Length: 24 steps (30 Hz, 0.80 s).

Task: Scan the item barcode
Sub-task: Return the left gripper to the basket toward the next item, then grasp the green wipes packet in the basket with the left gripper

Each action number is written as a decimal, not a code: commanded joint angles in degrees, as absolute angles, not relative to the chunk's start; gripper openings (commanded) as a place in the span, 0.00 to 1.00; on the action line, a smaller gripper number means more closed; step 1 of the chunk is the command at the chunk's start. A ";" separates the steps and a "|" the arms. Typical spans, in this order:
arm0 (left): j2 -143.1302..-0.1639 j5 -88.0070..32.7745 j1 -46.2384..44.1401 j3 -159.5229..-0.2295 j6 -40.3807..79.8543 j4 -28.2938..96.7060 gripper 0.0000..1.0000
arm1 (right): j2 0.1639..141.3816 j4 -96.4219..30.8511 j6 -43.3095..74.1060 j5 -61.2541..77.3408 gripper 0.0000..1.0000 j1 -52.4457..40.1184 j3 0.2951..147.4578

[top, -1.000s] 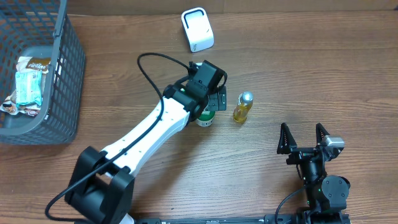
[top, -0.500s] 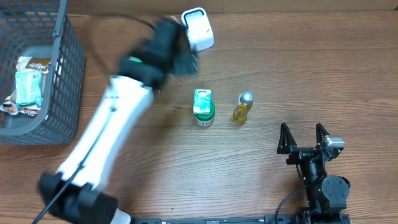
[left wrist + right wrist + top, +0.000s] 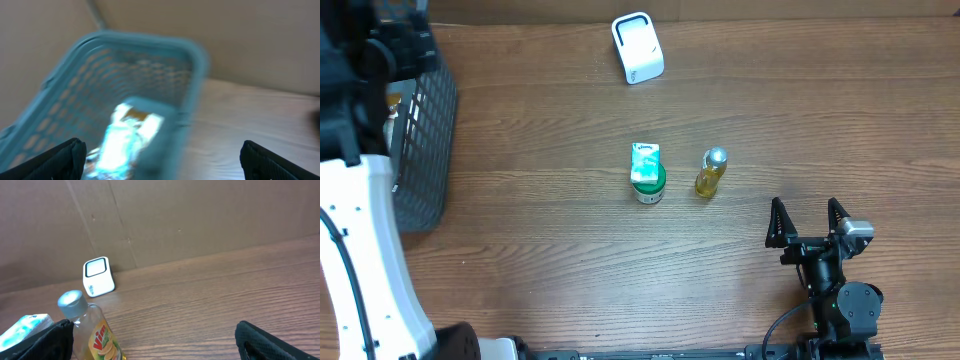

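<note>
The white barcode scanner [image 3: 638, 47] stands at the back of the table and also shows in the right wrist view as a small white scanner [image 3: 98, 276]. A green-lidded jar with a teal packet on top [image 3: 647, 173] and a yellow Vim bottle [image 3: 710, 172] stand mid-table. My left gripper [image 3: 161, 164] hangs open over the grey basket [image 3: 150, 60], above blurred packets [image 3: 127, 135]. My right gripper [image 3: 810, 220] hangs open above the table, to the right of the bottle [image 3: 92, 330], holding nothing.
The grey basket [image 3: 425, 150] sits at the far left, partly covered by my left arm [image 3: 360, 220]. A cardboard wall [image 3: 200, 215] closes the back of the table. Bare wood lies between the scanner and the two standing items.
My left arm has swung from above the green-lidded jar, past the scanner, to the basket at the far left. The jar stays standing. The right arm has not moved.
</note>
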<state>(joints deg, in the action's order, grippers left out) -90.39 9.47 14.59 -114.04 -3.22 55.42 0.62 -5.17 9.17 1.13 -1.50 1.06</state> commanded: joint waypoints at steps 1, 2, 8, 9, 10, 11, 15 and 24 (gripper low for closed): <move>-94.00 9.39 21.34 -113.97 -7.55 55.48 1.00 | 0.16 -4.82 8.91 1.15 1.00 -1.28 0.45; -95.02 9.39 22.81 -113.97 -8.21 55.48 0.99 | 0.16 -4.82 8.91 1.15 1.00 -1.26 0.45; -102.10 9.41 29.12 -113.56 -11.05 55.94 1.00 | 0.16 -4.82 8.91 1.15 1.00 -1.26 0.45; -103.57 9.41 29.85 -113.58 -12.01 56.14 1.00 | 0.16 -4.82 8.91 1.15 1.00 -1.26 0.45; -105.01 9.41 30.48 -113.56 -12.93 56.38 1.00 | 0.16 -4.82 8.91 1.15 1.00 -1.26 0.45; -106.26 9.41 30.94 -113.56 -13.54 56.60 1.00 | 0.16 -4.82 8.91 1.15 1.00 -1.26 0.45; -112.36 9.39 32.45 -113.56 -15.42 56.86 1.00 | 0.16 -4.82 8.91 1.15 1.00 -1.26 0.45; -126.56 9.41 33.01 -113.56 -19.79 57.19 0.99 | 0.16 -4.80 8.91 1.15 1.00 -1.26 0.45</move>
<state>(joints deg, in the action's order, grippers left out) -122.85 9.47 32.73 -113.91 -17.54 57.21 0.62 -5.13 9.15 1.10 -1.50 1.06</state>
